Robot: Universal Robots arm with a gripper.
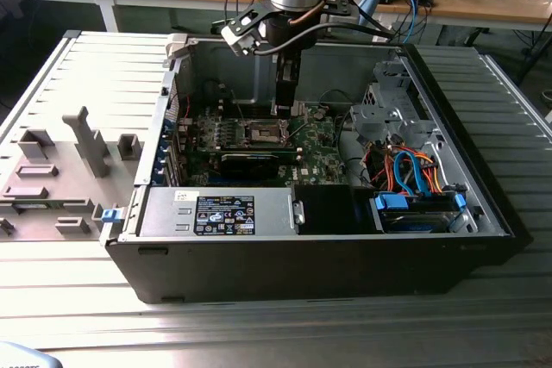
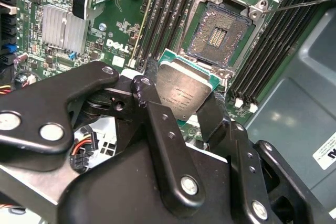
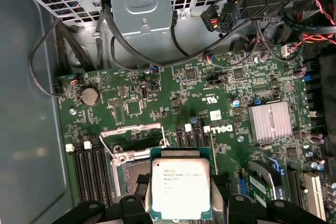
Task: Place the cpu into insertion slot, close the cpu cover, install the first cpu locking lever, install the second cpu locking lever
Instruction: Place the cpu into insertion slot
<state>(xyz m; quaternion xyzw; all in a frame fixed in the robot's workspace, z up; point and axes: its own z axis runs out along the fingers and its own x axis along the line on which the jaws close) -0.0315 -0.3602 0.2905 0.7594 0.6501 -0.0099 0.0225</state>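
the black 2-finger gripper [image 2: 179, 102] is clamped on opposite edges of the small flat square silver-topped cpu [image 2: 184, 88], held near the open square black insertion slot [image 2: 216, 34], not yet seated. it looks light, rigid and probably fragile underneath, so an edge grip suits it.

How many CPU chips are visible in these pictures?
1. The cpu is gripped by the claw, close to the empty insertion slot but not yet in it. Others may be hidden behind the claw.
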